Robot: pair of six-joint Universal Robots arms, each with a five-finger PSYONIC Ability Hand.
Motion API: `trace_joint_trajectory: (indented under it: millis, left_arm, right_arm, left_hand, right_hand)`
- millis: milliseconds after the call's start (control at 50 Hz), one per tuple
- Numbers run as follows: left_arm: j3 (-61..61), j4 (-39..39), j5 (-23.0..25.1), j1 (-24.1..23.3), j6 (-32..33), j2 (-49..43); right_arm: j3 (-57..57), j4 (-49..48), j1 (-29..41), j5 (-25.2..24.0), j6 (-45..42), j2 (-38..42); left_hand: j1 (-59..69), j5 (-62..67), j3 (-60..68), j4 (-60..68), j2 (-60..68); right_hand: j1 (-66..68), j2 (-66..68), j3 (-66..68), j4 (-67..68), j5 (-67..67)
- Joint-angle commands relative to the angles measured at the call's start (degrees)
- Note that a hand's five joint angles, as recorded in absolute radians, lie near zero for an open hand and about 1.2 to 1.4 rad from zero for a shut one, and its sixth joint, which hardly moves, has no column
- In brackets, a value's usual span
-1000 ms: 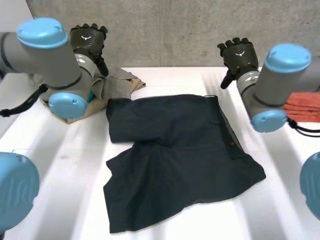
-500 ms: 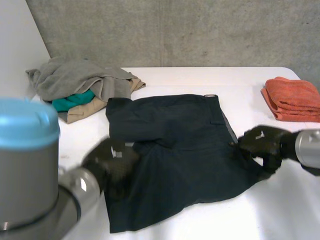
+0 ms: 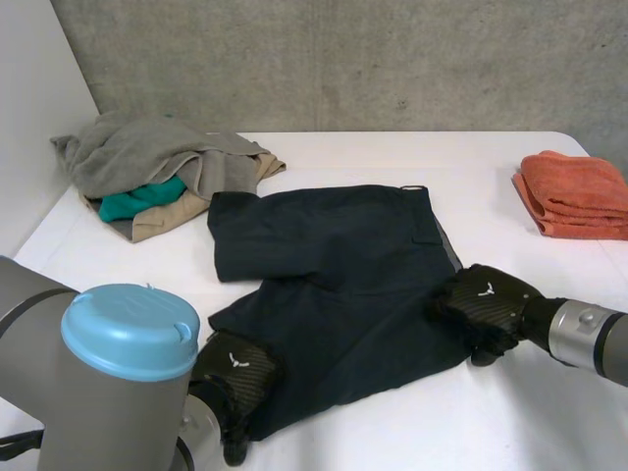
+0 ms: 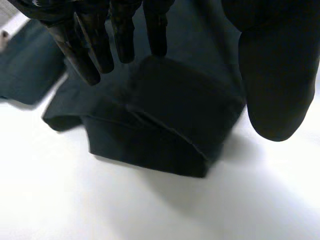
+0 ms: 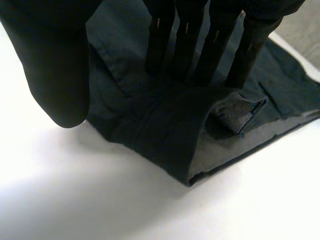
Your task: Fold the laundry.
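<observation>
Dark navy shorts (image 3: 343, 285) lie flat in the middle of the white table (image 3: 412, 437). My left hand (image 3: 235, 378) is at the near left leg hem, where the cloth (image 4: 170, 115) is doubled over into a thick fold. Its straight fingers (image 4: 100, 45) touch the top of that fold and the thumb (image 4: 275, 75) stands apart. My right hand (image 3: 486, 304) is at the shorts' right corner by the waistband. There its straight fingers (image 5: 200, 45) rest on a turned-over edge (image 5: 165, 120), with the thumb (image 5: 55, 65) off to the side.
A pile of grey, teal and tan clothes (image 3: 157, 172) sits at the back left. A folded orange towel (image 3: 574, 191) lies at the right edge. My left arm's blue-capped joint (image 3: 128, 329) stands in the near left foreground.
Both hands came down from the back of the table onto the shorts. Since half a second ago the near left hem and the right corner have been turned in toward the middle.
</observation>
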Motion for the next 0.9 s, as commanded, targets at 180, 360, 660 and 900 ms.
trace_joint_trajectory:
  millis: [180,360,660,900]
  left_arm:
    - [3.0,9.9,-6.4,-2.1,9.2,-5.9]
    - [1.6,3.0,-1.8,-2.3,9.4,2.8]
    - [5.9,-10.5,2.0,-0.7,10.4,3.5]
    - [18.6,-3.8,1.2,7.4,11.5,-6.3]
  right_arm:
    - [0.5,-9.0,2.5,5.0,9.1,-0.8]
    - [-0.6,8.2,-1.9,4.9,3.4,-7.7]
    - [-5.1,35.9,-1.8,6.8,-15.0,-7.2]
    - [-8.3,24.3,4.2,7.1,2.5,-6.8]
  left_hand:
    - [62.4,63.6,63.2,63.1,62.8]
    - [62.4,63.6,63.2,63.1,62.8]
    - [62.4,63.6,63.2,63.1,62.8]
    - [62.4,63.6,63.2,63.1,62.8]
  right_hand:
    - [46.9,48.3,47.9,48.1,47.7]
    - [46.9,48.3,47.9,48.1,47.7]
    - [46.9,48.3,47.9,48.1,47.7]
    - [17.8,19.2,18.8,19.0,18.6]
